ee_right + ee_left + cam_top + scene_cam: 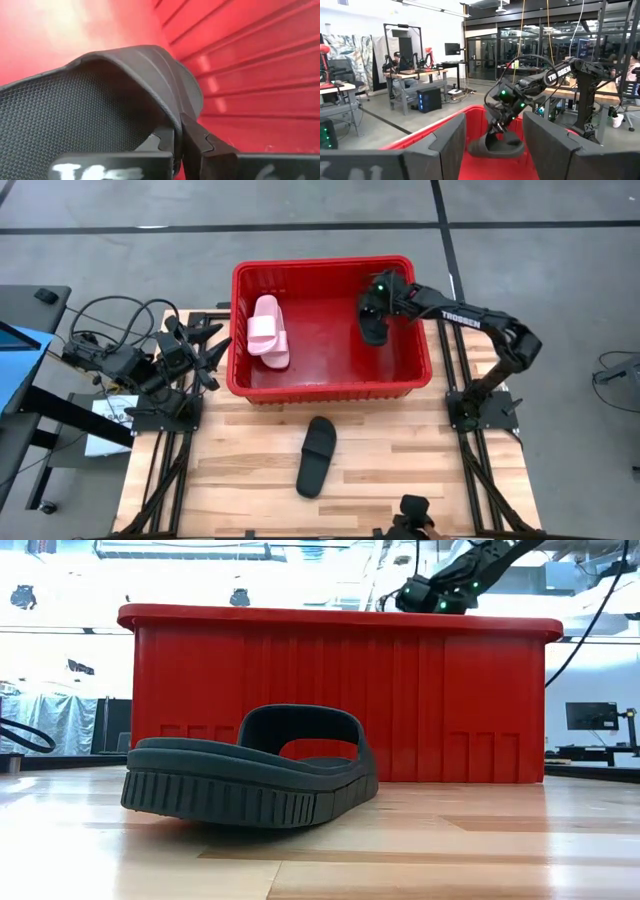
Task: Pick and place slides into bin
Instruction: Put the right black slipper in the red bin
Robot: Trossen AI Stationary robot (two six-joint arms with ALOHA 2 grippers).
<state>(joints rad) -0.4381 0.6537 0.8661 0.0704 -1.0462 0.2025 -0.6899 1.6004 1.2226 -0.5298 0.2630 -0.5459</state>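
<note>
The red bin [243, 330] stands at the table's far middle. Two pale pink slides lie overlapping on the bin's floor at its left. My right gripper [378, 298] is inside the bin's far right part, shut on a black slide [375, 320], which also shows in the left wrist view [497, 146]. A second black slide [317, 456] rests sole down on the table in front of the bin and shows close up in the low view [250, 775]. My left gripper [492, 145] is open and empty outside the bin's left wall. My right gripper pinches the black slide's wide strap at its edge [176, 120] between its two fingers [200, 142]. The fingers come from above, slanting down into the bin. The slide hangs roughly level below the fingers, low in the bin; whether its sole touches the floor I cannot tell.
Cables and a black box [110, 360] lie left of the table beside the left arm's base. A dark fixture [413, 510] sits at the table's near edge. Bare wood lies around the black slide on the table.
</note>
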